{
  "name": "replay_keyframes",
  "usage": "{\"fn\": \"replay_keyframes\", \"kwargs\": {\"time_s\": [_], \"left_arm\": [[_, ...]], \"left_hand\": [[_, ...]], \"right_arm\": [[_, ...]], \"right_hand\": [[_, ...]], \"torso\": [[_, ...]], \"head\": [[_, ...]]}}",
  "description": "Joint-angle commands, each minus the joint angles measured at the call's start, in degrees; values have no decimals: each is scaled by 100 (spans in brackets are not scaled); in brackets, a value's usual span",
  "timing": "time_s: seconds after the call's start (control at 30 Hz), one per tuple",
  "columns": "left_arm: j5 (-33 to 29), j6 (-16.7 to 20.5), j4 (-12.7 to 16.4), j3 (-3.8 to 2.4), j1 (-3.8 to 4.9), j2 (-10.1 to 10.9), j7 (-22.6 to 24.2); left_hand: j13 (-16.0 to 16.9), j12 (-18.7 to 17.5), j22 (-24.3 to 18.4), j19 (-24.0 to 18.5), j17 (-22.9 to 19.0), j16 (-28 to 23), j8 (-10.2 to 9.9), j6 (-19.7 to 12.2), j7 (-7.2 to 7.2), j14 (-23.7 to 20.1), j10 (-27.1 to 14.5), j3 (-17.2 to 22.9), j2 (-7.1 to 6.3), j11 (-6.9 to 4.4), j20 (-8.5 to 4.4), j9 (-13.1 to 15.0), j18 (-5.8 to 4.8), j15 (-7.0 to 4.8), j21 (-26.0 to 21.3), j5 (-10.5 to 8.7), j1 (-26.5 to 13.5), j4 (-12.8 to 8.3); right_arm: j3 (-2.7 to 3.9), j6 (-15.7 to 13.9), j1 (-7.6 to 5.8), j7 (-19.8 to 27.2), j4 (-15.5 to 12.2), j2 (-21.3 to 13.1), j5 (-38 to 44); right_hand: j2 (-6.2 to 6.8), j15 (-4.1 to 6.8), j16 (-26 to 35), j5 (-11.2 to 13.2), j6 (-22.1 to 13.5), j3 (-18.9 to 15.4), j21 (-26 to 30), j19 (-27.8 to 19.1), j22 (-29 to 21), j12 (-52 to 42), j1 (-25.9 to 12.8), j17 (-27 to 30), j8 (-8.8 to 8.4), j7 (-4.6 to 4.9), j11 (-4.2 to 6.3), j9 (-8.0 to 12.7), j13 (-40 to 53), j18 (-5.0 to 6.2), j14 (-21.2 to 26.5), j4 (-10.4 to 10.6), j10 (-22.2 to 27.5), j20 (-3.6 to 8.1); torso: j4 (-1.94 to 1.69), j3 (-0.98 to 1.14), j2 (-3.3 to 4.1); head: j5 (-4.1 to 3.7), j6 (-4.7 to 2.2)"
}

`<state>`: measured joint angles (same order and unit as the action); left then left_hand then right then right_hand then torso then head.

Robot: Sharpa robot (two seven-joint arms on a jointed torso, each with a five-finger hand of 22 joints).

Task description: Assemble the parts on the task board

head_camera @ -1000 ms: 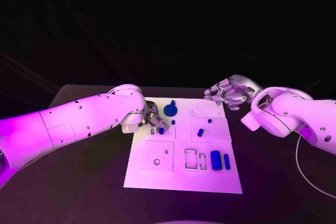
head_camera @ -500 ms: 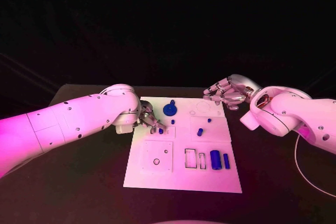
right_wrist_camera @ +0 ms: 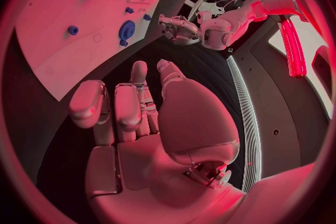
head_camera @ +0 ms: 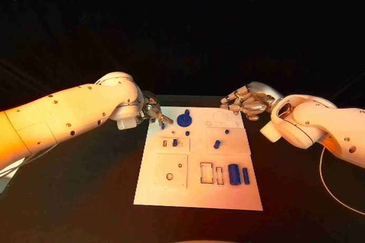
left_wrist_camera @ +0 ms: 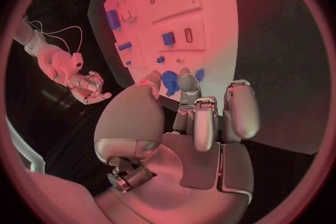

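Note:
The white task board (head_camera: 198, 193) lies mid-table. A blue gear (head_camera: 185, 118) sits near its far edge, also in the left wrist view (left_wrist_camera: 168, 79). A square blue part (head_camera: 174, 142) stands in a slot, with a tiny one (head_camera: 187, 133) beyond it. My left hand (head_camera: 152, 115) hovers at the board's far-left corner, fingers bent. A small blue part (left_wrist_camera: 199, 74) shows at one fingertip; I cannot tell if it is held. My right hand (head_camera: 247, 101) hangs past the far-right corner, fingers loosely bent and holding nothing.
More blue parts sit on the board: a short cylinder (head_camera: 218, 144), a peg (head_camera: 227, 131), a thick cylinder (head_camera: 234, 174) and a bar (head_camera: 246, 174) by empty rectangular slots (head_camera: 207, 172). Black table (head_camera: 84, 201) surrounds the board.
My left hand has risen from the slot row and drawn back toward the board's far-left corner. The right hand has stayed in place.

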<state>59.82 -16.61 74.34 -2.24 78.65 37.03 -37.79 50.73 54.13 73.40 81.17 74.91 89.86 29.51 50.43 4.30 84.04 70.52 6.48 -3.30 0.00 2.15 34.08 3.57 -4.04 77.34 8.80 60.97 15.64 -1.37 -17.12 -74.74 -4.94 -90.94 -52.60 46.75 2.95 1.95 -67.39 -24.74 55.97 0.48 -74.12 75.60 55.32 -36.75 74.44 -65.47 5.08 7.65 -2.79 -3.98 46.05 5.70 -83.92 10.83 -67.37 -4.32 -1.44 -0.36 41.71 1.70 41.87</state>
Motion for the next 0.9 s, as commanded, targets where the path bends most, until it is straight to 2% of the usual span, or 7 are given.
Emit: {"fn": "replay_keyframes", "kwargs": {"time_s": [0.03,0.13,0.23,0.4,0.47,0.67,0.9], "left_arm": [[-8,-424,-337,10,33,-142,-8],[38,-461,-710,32,57,-318,1],[99,-444,-976,51,65,-454,12],[181,-501,-1488,131,57,-722,51],[189,-522,-1618,158,42,-799,63],[127,-599,-1780,222,-13,-948,131],[95,-559,-1811,245,-40,-1015,196]], "left_hand": [[-16,5,-6,6,1509,14,-75,-10,30,596,-20,-86,21,30,52,-96,48,66,-23,9,83,23],[4,48,25,27,1509,14,-89,43,28,596,-5,-144,24,31,68,-145,44,72,-4,7,121,45],[35,105,69,57,1509,14,-72,126,10,596,26,-201,43,19,73,-179,36,65,27,7,149,67],[78,189,135,103,1509,14,-11,257,-32,596,79,-294,84,-15,59,-210,24,40,74,6,185,80],[97,218,158,118,1509,14,11,290,-44,596,97,-322,101,-26,52,-214,18,32,91,4,186,86],[164,321,254,177,1509,14,76,369,-83,596,173,-474,161,-61,22,-228,-4,0,161,-60,107,102],[234,414,333,222,1509,14,134,425,-115,596,241,-607,216,-88,0,-225,-22,-22,219,-98,50,100]], "right_arm": [[-1,63,4,42,5,6,30],[-3,68,6,46,12,18,30],[-5,73,8,47,19,28,30],[-8,82,11,50,25,40,30],[-8,85,12,52,28,44,30],[-9,95,16,58,36,57,30],[-9,104,17,58,52,69,30]], "right_hand": [[-16,-15,18,19,9,-36,31,-40,-5,31,38,5,34,17,11,1,-9,92,-126,3,31,18],[-16,-15,18,19,9,-36,31,-40,-5,31,38,5,34,17,11,1,-9,92,-126,3,31,18],[-16,-15,18,19,9,-36,31,-40,-5,31,38,5,34,17,11,1,-9,92,-126,3,31,18],[-16,-15,18,19,9,-36,31,-40,-5,31,38,5,34,17,11,1,-9,92,-126,3,31,18],[-16,-15,18,19,9,-36,31,-40,-5,31,38,5,34,17,11,1,-9,92,-126,3,31,18],[-16,-15,18,19,9,-36,31,-40,-5,31,38,5,34,17,11,1,-9,92,-126,3,31,18],[-16,-15,18,19,9,-36,31,-40,-5,31,38,5,34,17,11,1,-9,92,-126,3,31,18]], "torso": [[-8,0,4],[6,-6,15],[13,-12,22],[2,0,12],[7,-3,17],[5,-4,13],[0,6,3]], "head": [[7,-13],[42,-38],[45,-54],[52,-35],[44,-33],[30,-22],[30,-10]]}}
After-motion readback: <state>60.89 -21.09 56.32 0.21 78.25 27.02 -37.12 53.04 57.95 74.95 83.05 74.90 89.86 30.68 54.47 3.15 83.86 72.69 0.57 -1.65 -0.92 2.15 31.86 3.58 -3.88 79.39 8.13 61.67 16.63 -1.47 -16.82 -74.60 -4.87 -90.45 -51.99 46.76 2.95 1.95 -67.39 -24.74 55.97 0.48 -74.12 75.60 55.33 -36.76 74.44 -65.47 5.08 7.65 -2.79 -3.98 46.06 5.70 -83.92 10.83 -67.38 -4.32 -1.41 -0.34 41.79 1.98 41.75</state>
